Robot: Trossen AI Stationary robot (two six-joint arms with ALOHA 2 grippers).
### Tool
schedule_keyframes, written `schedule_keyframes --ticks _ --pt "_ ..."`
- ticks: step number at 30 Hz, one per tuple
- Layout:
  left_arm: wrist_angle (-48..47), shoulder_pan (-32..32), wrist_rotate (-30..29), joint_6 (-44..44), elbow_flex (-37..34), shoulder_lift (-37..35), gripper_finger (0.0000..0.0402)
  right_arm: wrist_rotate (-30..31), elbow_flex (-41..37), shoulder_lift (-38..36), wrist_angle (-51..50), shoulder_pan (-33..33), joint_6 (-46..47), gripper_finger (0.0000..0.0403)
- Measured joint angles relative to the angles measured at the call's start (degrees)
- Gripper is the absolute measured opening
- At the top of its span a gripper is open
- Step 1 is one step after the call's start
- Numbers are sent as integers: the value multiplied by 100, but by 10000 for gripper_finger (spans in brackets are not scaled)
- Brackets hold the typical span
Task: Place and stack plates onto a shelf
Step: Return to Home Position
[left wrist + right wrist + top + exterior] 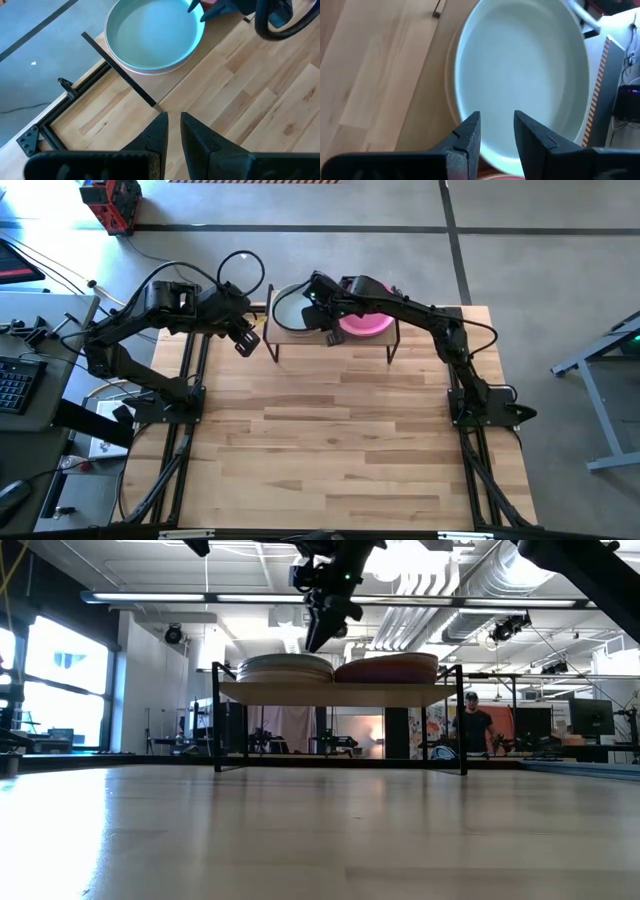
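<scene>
At the upper centre of the high view, the shelf (340, 694) carries 2 stacks, topped by the pale teal plate (292, 308) and the magenta plate (365, 325). The right gripper (496, 117) hovers just above the teal rim, fingers parted and empty. Pulling away too low could snag that rim and slide the stack. The left gripper (173, 117), narrowly parted and empty, waits beside the shelf's left end.

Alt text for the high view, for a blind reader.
A teal plate on the left and a magenta plate on the right lie topmost, side by side, on the shelf. The right gripper hangs over them; the left gripper hangs beside the shelf's left end.
</scene>
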Motion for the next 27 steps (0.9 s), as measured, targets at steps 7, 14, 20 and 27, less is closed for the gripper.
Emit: schedule_keyframes --ticks 7,14,20,27 --pt "0 -1 -7 0 0 1 39 -329 -7 238 148 -85 -11 94" --pt "0 0 -28 -14 0 2 39 -325 -4 343 153 -170 -15 94" --pt "0 0 -28 -135 0 2 39 -189 -4 313 211 -163 -9 94" --pt "0 -27 -214 50 0 1 39 -72 264 189 -35 -18 376 94"
